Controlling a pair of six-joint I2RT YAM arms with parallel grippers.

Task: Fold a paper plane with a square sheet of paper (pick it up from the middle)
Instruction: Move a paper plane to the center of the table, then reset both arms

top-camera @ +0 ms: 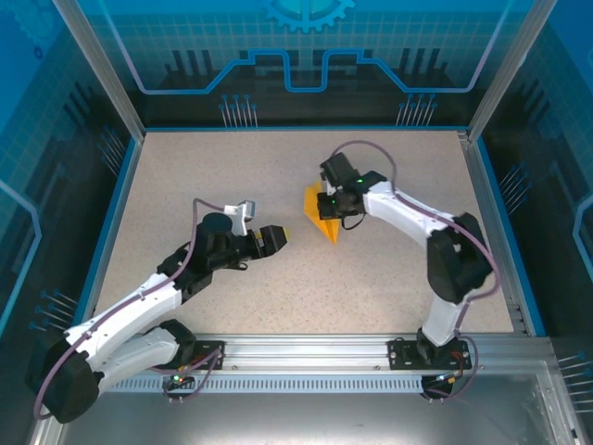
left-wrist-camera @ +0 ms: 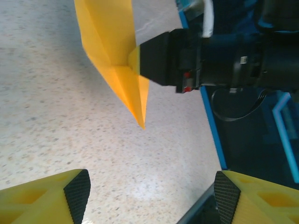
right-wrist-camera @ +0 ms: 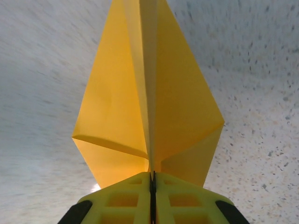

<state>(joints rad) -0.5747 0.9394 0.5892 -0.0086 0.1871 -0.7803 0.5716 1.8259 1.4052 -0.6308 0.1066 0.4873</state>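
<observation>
Plane point(top-camera: 320, 221), a creased, pointed dart, is held up over mid-table point(top-camera: 232, 167), midway between the side edges. Right gripper point(top-camera: 331, 208) is clamped on its folded spine. Left gripper point(top-camera: 278, 236) stands near, jaws spread, holding nothing.

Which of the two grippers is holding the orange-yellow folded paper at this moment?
The right gripper: it is shut on the paper plane. The left gripper stands open and empty, apart from the paper.

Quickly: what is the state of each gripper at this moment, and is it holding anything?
Left gripper: open, holding nothing.
Right gripper: closed on the paper plane.
</observation>
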